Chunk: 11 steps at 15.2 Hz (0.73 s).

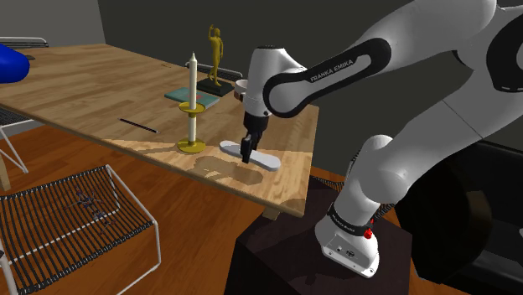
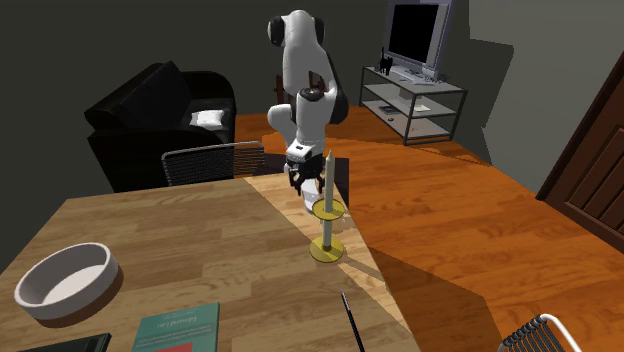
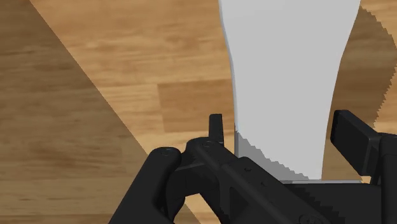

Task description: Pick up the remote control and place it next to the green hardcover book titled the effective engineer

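Note:
The remote control (image 1: 261,157) is a pale grey, elongated slab lying flat near the table's corner closest to the stand. My gripper (image 1: 246,156) points straight down onto its middle. Seen from the wrist, the remote (image 3: 289,63) runs between the two black fingers (image 3: 216,127), which stand apart on either side of it, close to its edges; the gripper (image 3: 283,127) is open. The teal-green book (image 1: 191,95) lies further up the table beside a gold figurine, also visible as the book (image 2: 178,327) near the second exterior view's lower edge.
A white candle on a gold holder (image 1: 192,109) stands just beside the remote. A gold figurine (image 1: 215,54), a pale bowl (image 2: 65,280) and a thin dark pen (image 1: 138,126) are on the wooden table (image 1: 92,84). A wire chair (image 1: 67,218) stands below the table edge.

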Each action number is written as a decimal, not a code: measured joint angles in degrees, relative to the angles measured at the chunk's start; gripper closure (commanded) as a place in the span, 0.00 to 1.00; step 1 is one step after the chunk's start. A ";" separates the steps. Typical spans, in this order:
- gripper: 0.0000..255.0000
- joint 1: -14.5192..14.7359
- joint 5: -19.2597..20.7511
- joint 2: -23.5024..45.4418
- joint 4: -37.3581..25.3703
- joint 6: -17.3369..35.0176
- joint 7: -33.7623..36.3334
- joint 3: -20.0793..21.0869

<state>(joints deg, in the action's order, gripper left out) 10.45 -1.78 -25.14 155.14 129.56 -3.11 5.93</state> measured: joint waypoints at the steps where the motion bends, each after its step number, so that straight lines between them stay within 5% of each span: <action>1: 1.00 0.08 -0.07 -0.46 -0.49 -0.95 0.10 0.06; 11: 1.00 -0.08 0.13 -3.71 -5.61 -9.32 -0.46 -0.57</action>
<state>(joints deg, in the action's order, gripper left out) 10.36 -1.65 -28.85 149.54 120.24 -3.57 5.36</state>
